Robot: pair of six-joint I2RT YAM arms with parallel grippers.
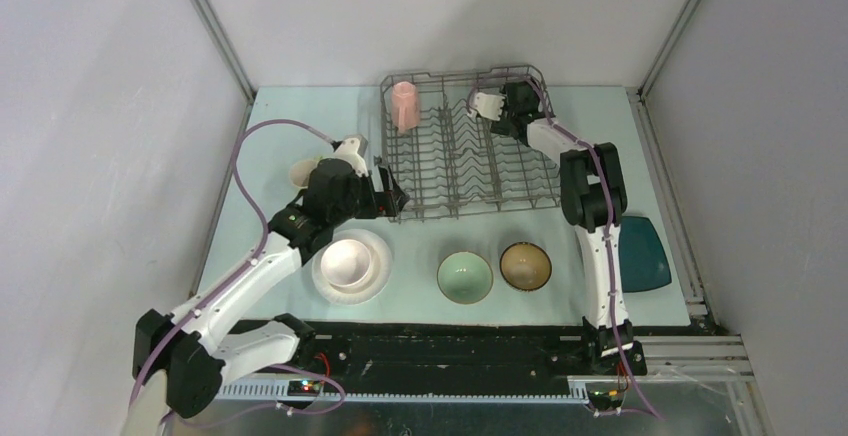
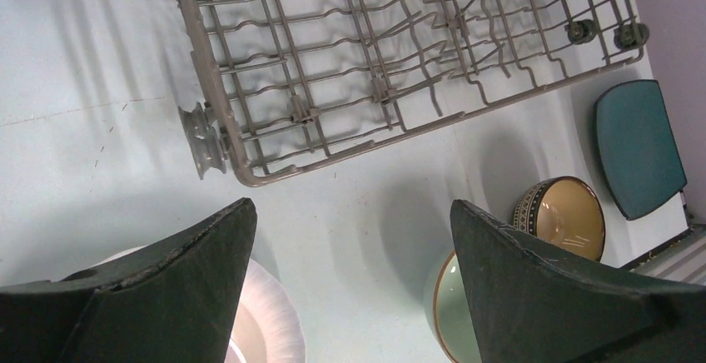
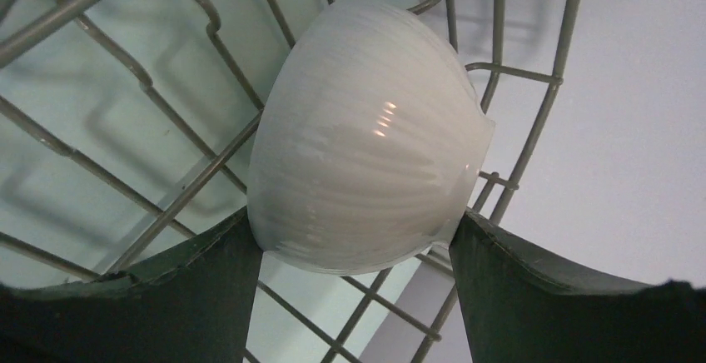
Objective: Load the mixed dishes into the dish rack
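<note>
While the right gripper (image 3: 354, 221) clamps the white bowl (image 3: 366, 130) at the dish rack's (image 1: 460, 156) far edge, the left gripper (image 2: 351, 206) hangs spread, empty, by its near-left corner.

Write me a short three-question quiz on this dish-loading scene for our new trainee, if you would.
1. True or false: the pink mug stands inside the dish rack.
2. The right gripper holds: A) nothing, B) the white bowl, C) a spoon.
3. How many bowls sit outside the rack, held by no gripper?

Key
1. True.
2. B.
3. Three: the pale pink bowl, the pale green bowl and the brown bowl.
</note>
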